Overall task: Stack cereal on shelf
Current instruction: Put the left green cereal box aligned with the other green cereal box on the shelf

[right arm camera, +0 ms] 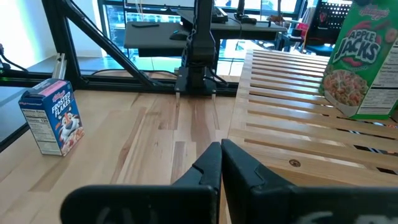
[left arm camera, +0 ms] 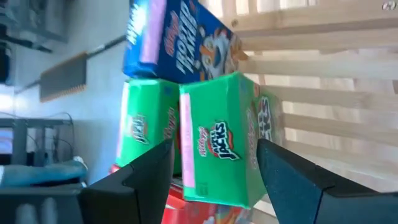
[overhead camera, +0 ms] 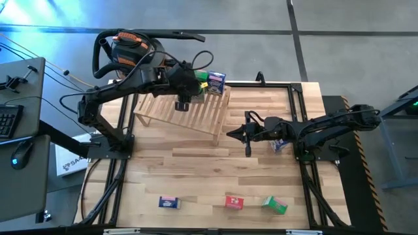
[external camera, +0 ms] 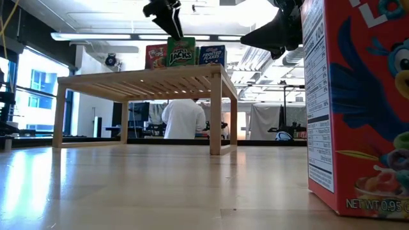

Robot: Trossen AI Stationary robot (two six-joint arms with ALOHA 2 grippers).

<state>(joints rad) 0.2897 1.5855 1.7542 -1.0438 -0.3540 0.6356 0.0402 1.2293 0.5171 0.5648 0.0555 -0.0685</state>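
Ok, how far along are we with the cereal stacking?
Done: at least three boxes, the red box, green box and blue box, stand on the shelf. In hand: the left claw sits open around a second green box there. Left: four boxes on the table, namely the front blue box, front red box, front green box, and a second blue box by the shut right claw.

On the far corner of the shelf (overhead camera: 186,111) stand three cereal boxes (external camera: 185,53) side by side with a fourth in front of them, and my left gripper (left arm camera: 214,165) hangs over that front one, a finger on each side of it. My right gripper (overhead camera: 247,136) waits just beside the shelf's right end, with one box (overhead camera: 279,144) beneath that arm. Three more boxes (overhead camera: 225,202) lie in a row along the table edge farthest from the shelf.
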